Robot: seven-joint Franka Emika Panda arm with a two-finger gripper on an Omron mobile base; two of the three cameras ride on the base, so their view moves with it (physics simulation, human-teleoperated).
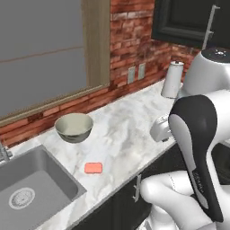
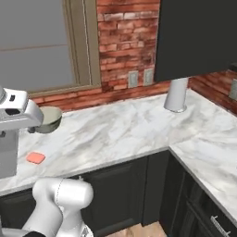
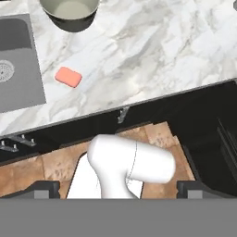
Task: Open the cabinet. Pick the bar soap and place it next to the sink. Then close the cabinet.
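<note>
The salmon-pink bar soap (image 1: 93, 168) (image 2: 35, 158) (image 3: 68, 77) lies flat on the marble counter, just right of the grey sink (image 1: 49, 168) (image 3: 28, 88). The black wall cabinet (image 1: 184, 20) (image 2: 194, 37) hangs at the upper right, and its door with the long silver bar handle (image 1: 210, 28) looks open. In the hand view my gripper (image 3: 118, 189) looks down from high over the counter's front edge. Its two dark fingertips (image 3: 46, 188) stand far apart with nothing between them, so it is open and well away from the soap.
A round grey-green bowl (image 1: 74, 127) (image 2: 48, 119) (image 3: 69, 14) sits behind the soap near the window. A white paper towel roll (image 1: 173, 80) (image 2: 177, 95) stands under the cabinet. Low black cabinets (image 2: 120, 190) run beneath the L-shaped counter.
</note>
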